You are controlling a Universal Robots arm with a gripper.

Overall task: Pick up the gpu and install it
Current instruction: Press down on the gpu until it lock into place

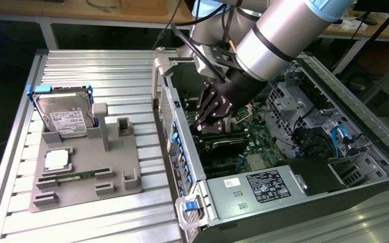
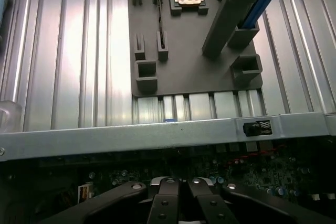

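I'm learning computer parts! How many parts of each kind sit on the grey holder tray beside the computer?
Silver hard drive with white label: 1
Square silver processor chip: 1
Slim green memory stick: 1
Total: 3

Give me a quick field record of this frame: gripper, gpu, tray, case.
gripper: inside the open computer case, low over the motherboard; gripper
gripper fingers: close together in the wrist view
gpu: dark card under the gripper tip, lying along the motherboard; seating cannot be told
tray: grey holder on the slatted table, holding the hard drive, processor, memory stick
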